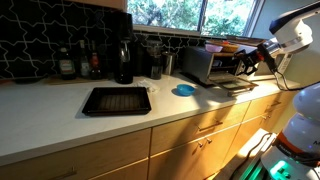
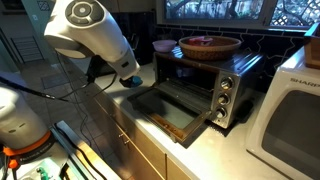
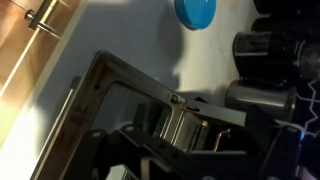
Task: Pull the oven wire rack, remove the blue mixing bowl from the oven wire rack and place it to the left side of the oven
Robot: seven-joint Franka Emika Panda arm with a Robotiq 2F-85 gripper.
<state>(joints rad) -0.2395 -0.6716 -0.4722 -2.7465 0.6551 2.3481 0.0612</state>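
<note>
The gripper (image 1: 248, 62) hangs just over the oven's (image 2: 200, 75) dropped door (image 3: 95, 62); its fingers are spread. Past the door the cavity is dark, and neither rack nor blue bowl can be made out inside. Beyond the door's far edge a blue dish (image 3: 195, 12) lies on open counter (image 1: 40, 115), dark jars (image 3: 265, 50) beside it. Farther off is a black tray (image 1: 115, 100). A brown bowl (image 2: 210, 45) sits on top of the oven, and a microwave (image 2: 290, 115) stands close alongside.
</note>
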